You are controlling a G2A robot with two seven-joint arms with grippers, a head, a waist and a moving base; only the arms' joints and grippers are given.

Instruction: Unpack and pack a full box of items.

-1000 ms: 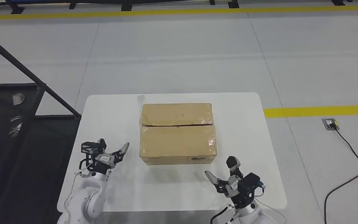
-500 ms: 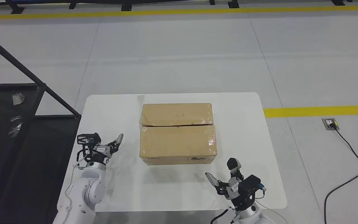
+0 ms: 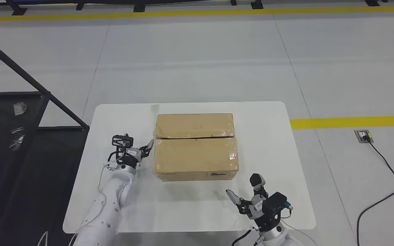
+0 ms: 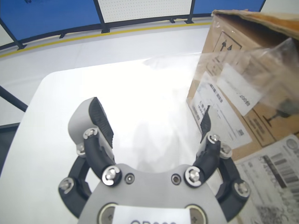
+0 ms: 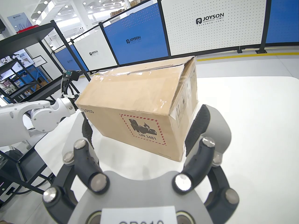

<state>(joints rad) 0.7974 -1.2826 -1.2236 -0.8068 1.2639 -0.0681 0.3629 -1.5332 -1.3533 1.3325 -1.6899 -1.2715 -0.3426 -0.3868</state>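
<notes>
The closed cardboard box [image 3: 195,146] sits mid-bench [image 3: 265,123], upright, its long axis running side to side across the robot's front, with the flap seam along that length. The left gripper [image 3: 145,149] is at the box's left end, fingers spread, one just beside the labelled end wall. The right gripper [image 3: 243,189] is near the bench's front edge, apart from the box, fingers spread
</notes>
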